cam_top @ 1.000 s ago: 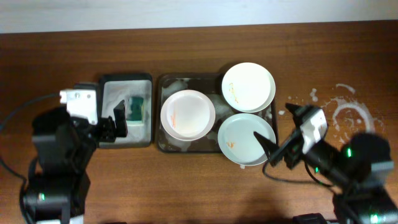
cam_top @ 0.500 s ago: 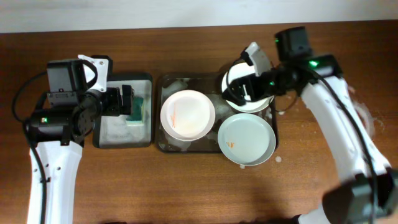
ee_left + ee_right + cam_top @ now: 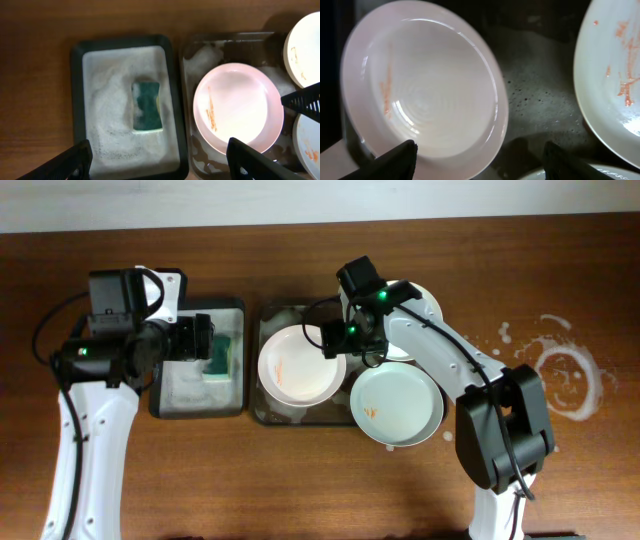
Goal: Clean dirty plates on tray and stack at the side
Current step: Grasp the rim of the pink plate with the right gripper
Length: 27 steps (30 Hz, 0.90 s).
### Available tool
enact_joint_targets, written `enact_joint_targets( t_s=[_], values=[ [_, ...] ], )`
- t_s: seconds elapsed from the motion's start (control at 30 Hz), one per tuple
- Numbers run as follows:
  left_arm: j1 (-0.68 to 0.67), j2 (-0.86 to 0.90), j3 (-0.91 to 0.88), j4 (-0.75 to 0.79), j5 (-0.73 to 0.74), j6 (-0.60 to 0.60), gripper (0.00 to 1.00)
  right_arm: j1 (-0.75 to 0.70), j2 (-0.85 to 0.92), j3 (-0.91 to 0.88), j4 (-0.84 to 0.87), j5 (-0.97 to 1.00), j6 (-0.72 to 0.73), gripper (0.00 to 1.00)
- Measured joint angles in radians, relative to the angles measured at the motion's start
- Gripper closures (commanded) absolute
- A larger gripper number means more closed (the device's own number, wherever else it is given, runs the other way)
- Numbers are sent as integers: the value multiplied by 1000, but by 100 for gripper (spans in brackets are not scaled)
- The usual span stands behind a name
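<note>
Three white plates lie on the dark tray (image 3: 262, 415): a left one (image 3: 300, 370) with an orange streak, a back right one (image 3: 418, 305) partly under my right arm, and a front right one (image 3: 397, 405). My right gripper (image 3: 336, 340) is open and empty, low over the left plate's right rim. In the right wrist view its fingers straddle that rim (image 3: 425, 85), with the back plate (image 3: 615, 75) to the right. My left gripper (image 3: 203, 340) is open and empty above the small tray (image 3: 75, 100), which holds a green sponge (image 3: 147, 107).
Foamy water covers the small tray's floor (image 3: 185, 385) and parts of the big tray (image 3: 540, 85). A white splatter ring (image 3: 565, 370) marks the table at the right. A black cable (image 3: 50, 330) loops at the left.
My right arm swung from the front right across the tray; its gripper now hangs at the left plate. My left arm came down and extended over the sponge tray. The plates have not moved.
</note>
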Motion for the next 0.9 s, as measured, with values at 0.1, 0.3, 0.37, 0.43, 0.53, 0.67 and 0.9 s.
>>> enact_joint_targets(
  t_s=[0.1,0.3,0.37,0.43,0.53,0.67,0.9],
  values=[
    [0,56,0,0,0,-7,16,0,29,0,17,23,18,44],
    [0,79,0,0,0,-13,15,0,93,0,29,31,29,56],
    [0,81,0,0,0,-28,15,0,108,0,29,31,32,61],
    [0,82,0,0,0,-37,16,0,113,0,29,31,35,62],
    [0,82,0,0,0,-42,15,0,113,0,29,31,34,62],
    [0,82,0,0,0,-45,15,0,113,0,40,31,40,62],
    [0,117,1,0,0,-45,15,8,113,0,55,31,65,69]
  ],
)
